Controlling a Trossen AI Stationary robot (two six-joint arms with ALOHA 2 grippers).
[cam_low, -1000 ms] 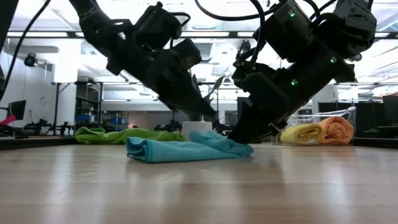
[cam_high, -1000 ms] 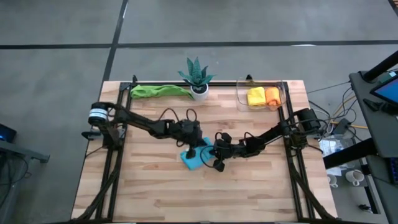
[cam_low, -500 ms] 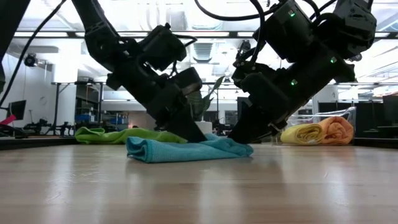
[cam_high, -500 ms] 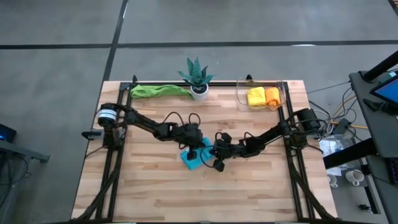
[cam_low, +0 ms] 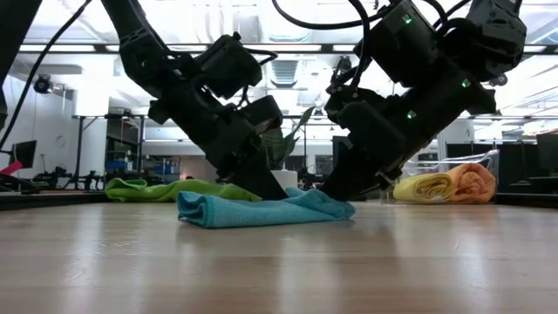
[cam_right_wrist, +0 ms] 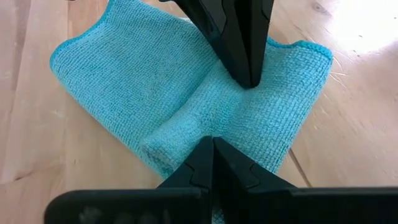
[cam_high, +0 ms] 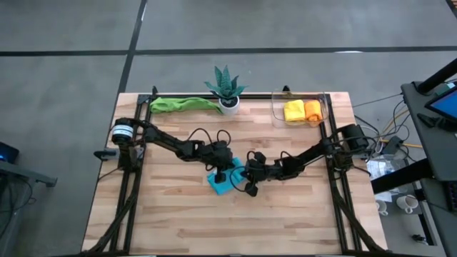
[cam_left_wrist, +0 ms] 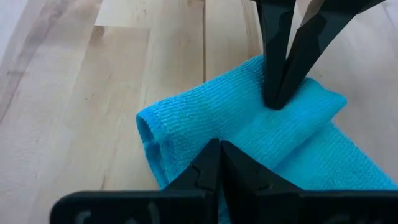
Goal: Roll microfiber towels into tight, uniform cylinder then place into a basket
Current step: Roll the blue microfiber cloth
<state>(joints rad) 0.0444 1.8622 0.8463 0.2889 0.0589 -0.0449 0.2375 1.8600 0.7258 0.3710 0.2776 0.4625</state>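
A light blue microfiber towel (cam_high: 221,183) lies partly rolled on the table's middle; its rolled edge (cam_low: 197,209) faces the table's right. My left gripper (cam_low: 281,193) and my right gripper (cam_low: 328,194) both slant down onto it, shut, tips close together. A green towel (cam_high: 182,104) lies bunched at the far left. The clear basket (cam_high: 320,114) at the far right holds a yellow roll (cam_high: 293,111) and an orange roll (cam_high: 313,109). My left gripper presses its shut fingertips (cam_right_wrist: 249,79) down on the towel's top, in the crease (cam_right_wrist: 231,93) beside the rolled part. It comes slanting down from the table's left. The towel lies flat on the table. My right gripper presses its shut fingertips (cam_left_wrist: 273,99) down on the towel's upper fold (cam_left_wrist: 298,102), close to the left gripper's tips. It comes slanting down from the table's right. The towel stays on the table under it.
A spiky green plant in a white pot (cam_high: 227,91) stands at the far edge between the green towel and the basket. Dark frame rails (cam_high: 132,193) run along the table's left and right sides. Bare wood lies toward the near edge.
My left gripper has come down and tipped steeper, from just above the blue towel onto its top, then held still. The towel has stayed in place.
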